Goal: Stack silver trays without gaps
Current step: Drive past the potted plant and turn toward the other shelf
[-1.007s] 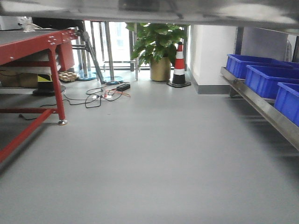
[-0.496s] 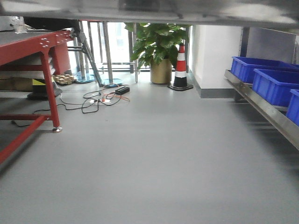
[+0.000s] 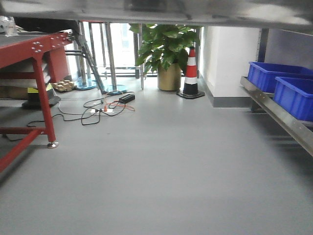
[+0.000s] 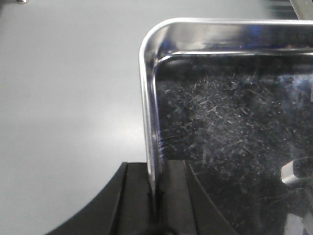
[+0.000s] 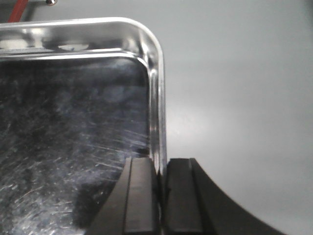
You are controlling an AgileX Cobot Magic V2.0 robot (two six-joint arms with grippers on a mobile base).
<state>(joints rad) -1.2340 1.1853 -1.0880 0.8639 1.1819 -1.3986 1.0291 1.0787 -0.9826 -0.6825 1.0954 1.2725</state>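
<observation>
1. A smooth grey floor (image 3: pixel 161 166) fills most of the front view.
2. A tangle of cables (image 3: pixel 93 110) and a black power brick (image 3: pixel 127 98) lie on it at far left.
3. A striped cone (image 3: pixel 190 73) and a gold plant pot (image 3: pixel 168 77) stand on it near the back wall.
4. The red-framed worktop (image 3: pixel 29 49) stands on the floor at left.
5. At right, a steel shelf (image 3: pixel 279 115) carries two blue bins (image 3: pixel 266 76) side by side.

Red table (image 3: pixel 22 53), cone (image 3: pixel 190 72), plant (image 3: pixel 164 41), blue bins (image 3: pixel 293 92)

Red table (image 3: pixel 29 49) slid leftward, blue bins (image 3: pixel 293 90) shifted right, only two showing, cone (image 3: pixel 190 73) nearer.
</observation>
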